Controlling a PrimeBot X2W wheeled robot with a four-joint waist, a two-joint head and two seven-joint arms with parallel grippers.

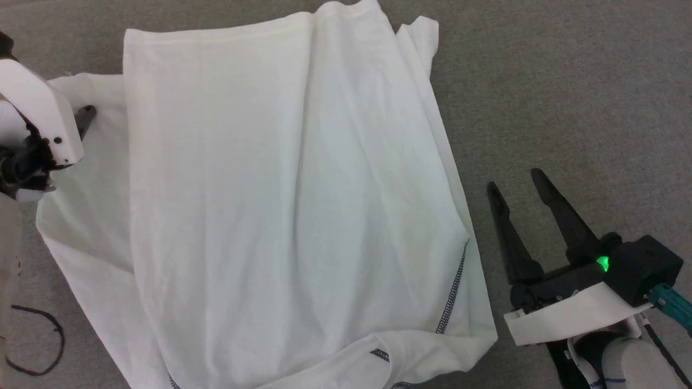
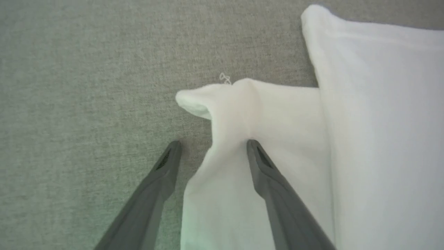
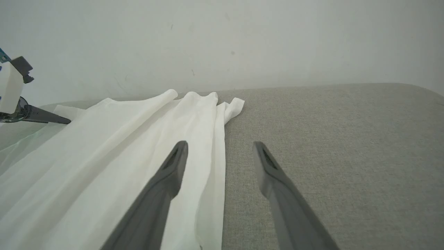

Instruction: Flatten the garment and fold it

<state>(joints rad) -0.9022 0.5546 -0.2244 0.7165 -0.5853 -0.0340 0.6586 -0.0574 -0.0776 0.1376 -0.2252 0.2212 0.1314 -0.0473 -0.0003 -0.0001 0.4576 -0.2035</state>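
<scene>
The garment, a white T-shirt with dark seam stitching near its lower right, lies spread on the grey surface with its left part folded under a wide upper layer. My left gripper is at the shirt's upper left corner. In the left wrist view it is open, its fingers straddling a raised ridge of the cloth. My right gripper stands open beside the shirt's right edge, well above bare surface. In its own view the right gripper has its left finger over the cloth's edge.
A thin black cable loops on the grey surface at the lower left. A pale wall rises behind the surface's far edge. Bare grey surface stretches to the right of the shirt.
</scene>
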